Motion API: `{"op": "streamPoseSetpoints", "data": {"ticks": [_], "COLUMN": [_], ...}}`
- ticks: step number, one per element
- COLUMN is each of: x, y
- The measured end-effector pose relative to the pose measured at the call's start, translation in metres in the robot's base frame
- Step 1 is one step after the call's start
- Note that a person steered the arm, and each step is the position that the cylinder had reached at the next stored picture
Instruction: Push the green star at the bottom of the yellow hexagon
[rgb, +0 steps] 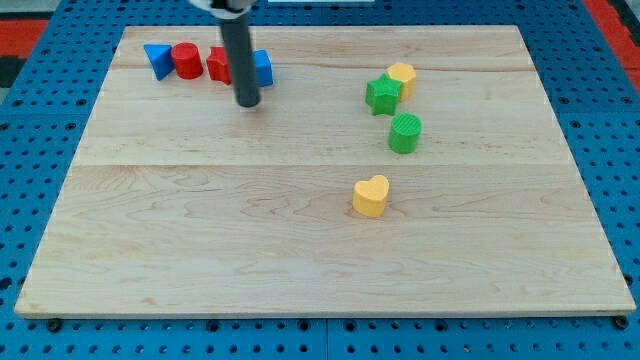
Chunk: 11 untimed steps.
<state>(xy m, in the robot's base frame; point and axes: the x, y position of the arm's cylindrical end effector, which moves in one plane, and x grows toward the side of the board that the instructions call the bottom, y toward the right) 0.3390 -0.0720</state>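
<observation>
The green star (381, 95) lies at the board's upper right, touching the lower left side of the yellow hexagon (402, 77). My tip (247, 103) is far to the view's left of both, just below the red and blue blocks at the top left. The rod rises from the tip to the view's top edge and hides part of a red block (218, 64) and a blue block (262, 68).
A green cylinder (405, 132) stands just below the star. A yellow heart (370, 196) lies near the board's middle. A blue triangle (158, 58) and a red cylinder (186, 60) sit at the top left. The wooden board (200, 240) rests on a blue pegboard.
</observation>
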Motion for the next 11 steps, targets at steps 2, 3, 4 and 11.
{"op": "streamPoseSetpoints", "data": {"ticks": [2,3,4,11], "x": [-0.008,-0.01,-0.006,0.086], "y": [0.071,0.081,0.107,0.118]}}
